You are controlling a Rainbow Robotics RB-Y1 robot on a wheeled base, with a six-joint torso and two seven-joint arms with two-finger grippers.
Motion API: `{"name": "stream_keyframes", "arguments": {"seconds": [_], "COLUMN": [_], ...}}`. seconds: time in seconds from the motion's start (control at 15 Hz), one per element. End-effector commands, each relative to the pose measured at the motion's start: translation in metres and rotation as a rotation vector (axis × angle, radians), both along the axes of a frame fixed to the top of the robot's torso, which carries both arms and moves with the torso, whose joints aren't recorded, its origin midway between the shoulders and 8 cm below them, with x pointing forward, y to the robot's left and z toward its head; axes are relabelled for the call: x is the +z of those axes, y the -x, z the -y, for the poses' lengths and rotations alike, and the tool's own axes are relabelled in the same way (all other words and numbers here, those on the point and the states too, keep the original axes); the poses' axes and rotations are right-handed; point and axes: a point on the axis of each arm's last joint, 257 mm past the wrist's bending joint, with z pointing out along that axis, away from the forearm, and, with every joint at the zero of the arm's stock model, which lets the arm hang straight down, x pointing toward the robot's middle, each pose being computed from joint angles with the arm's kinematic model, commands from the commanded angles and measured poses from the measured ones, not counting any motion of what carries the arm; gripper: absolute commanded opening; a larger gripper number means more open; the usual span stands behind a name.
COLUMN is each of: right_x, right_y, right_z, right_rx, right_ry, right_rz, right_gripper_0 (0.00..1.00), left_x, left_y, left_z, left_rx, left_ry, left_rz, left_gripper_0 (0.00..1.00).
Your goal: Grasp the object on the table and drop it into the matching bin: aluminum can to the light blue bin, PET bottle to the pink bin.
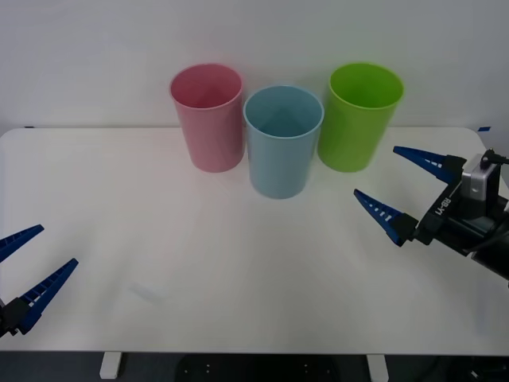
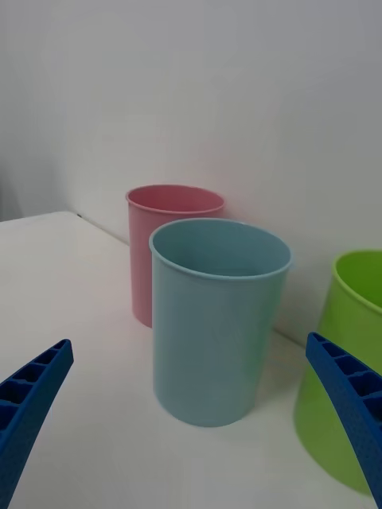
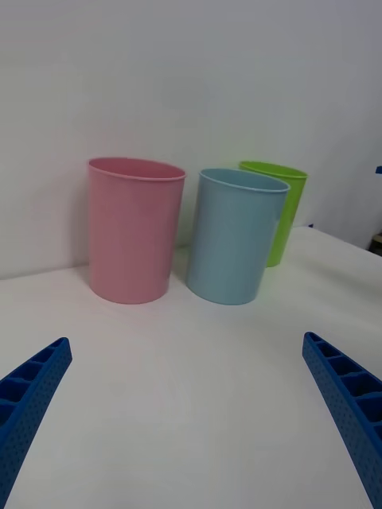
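Facing light blue bin [image 1: 282, 151], right claw [image 1: 391, 185], "RB-Y1"-lettered, agape.

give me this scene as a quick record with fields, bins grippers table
bins: pink bin, light blue bin, lime green bin, all upright in a row at the far side
table: white table
left gripper: open, at the near left edge, holding nothing
right gripper: open, above the table on the right, near the lime green bin, holding nothing
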Motion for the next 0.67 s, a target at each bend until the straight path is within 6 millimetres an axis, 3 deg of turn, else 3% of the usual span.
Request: {"name": "stream_keyframes", "arguments": {"seconds": [0.07,0.47,0.67], "right_x": [-0.021,-0.057,-0.065], "right_y": [0.020,0.076,0.091], "right_z": [0.020,0.059,0.072], "right_rx": [-0.031,-0.063,-0.081], "right_ry": [0.038,0.039,0.035], "right_rz": [-0.006,-0.103,-0.137], "right_gripper_0": [1.00,1.00,1.00], "left_x": [0.000,0.000,0.000], "left_y": [0.000,0.000,0.000], "left_z": [0.000,0.000,0.000], "left_rx": [0.000,0.000,0.000], "left_ry": [0.000,0.000,0.000], "left_rz": [0.000,0.000,0.000], "left_gripper_0": [1.00,1.00,1.00]}}
